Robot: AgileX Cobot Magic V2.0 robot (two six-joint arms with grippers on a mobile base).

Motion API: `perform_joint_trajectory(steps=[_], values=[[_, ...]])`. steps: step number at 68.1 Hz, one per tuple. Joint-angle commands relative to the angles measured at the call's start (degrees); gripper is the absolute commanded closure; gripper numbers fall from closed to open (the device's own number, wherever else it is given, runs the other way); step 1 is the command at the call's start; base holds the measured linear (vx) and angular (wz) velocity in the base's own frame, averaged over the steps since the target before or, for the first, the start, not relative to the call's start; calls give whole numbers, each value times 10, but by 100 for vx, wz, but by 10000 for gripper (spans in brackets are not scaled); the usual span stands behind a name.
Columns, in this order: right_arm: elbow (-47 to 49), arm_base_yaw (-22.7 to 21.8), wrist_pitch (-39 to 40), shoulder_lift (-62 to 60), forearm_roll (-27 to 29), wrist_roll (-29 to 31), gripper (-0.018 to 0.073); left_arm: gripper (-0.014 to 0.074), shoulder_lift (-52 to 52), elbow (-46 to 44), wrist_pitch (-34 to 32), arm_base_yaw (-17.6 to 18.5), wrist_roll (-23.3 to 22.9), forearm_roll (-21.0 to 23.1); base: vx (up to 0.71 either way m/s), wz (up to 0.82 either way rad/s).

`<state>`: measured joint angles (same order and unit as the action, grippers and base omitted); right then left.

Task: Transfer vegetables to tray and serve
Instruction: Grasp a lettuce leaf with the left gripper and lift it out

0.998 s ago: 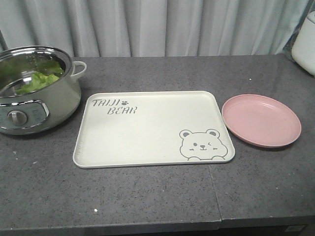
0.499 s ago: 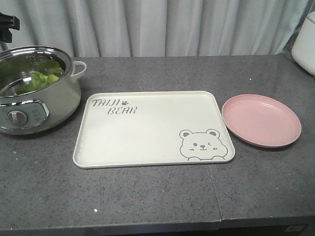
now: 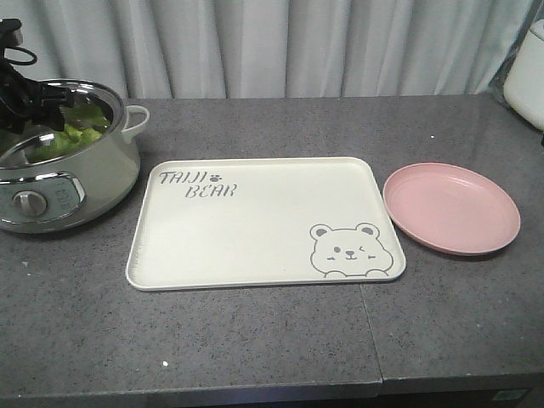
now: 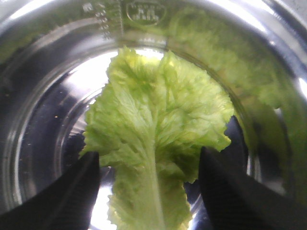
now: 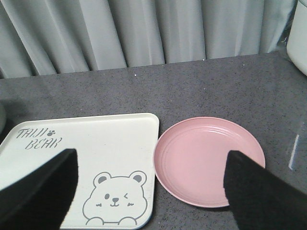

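Observation:
Light-green lettuce leaves (image 3: 72, 136) lie inside a steel pot (image 3: 93, 183) at the far left of the counter. In the left wrist view one crinkly leaf (image 4: 158, 139) with a pale rib fills the pot's bottom. My left gripper (image 4: 149, 191) is open, inside the pot, its two black fingers either side of the leaf's stem end; the arm shows at the pot's rim (image 3: 17, 76). The cream tray (image 3: 263, 221) with the bear drawing lies empty mid-counter, also in the right wrist view (image 5: 96, 158). My right gripper (image 5: 151, 191) is open and empty, raised off the right side of the front view.
A round pink plate (image 3: 450, 208) sits right of the tray, touching distance from its edge; it also shows in the right wrist view (image 5: 208, 160). A white appliance (image 3: 527, 72) stands at the far right back. Grey curtains hang behind the counter. The counter's front edge is near.
My left arm has come into the front view from the upper left and lowered into the pot over the lettuce. Tray and plate have not moved.

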<state>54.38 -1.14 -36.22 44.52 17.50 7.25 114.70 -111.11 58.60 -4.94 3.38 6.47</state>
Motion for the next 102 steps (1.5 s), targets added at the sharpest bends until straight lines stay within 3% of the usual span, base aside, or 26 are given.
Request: perform_joint_trajectory(steps=[1,43,51,63,102], values=[[19,-1,37,0,4,5,-32,148,-19,-17,-22,0,3,11,0,0],[18,-1,36,0,5,5,-32,181,40,-17,17,1,2,10,0,0],[18,-1,36,0,5,5,-32,305,40,-17,30,1,2,10,0,0],[18,-1,36,0,10,5,-32,605,40,-17,45,1,6,9,0,0],[18,-1,19,0,10,5,-32,603,-49,-17,-9,-1,6,9,0,0]])
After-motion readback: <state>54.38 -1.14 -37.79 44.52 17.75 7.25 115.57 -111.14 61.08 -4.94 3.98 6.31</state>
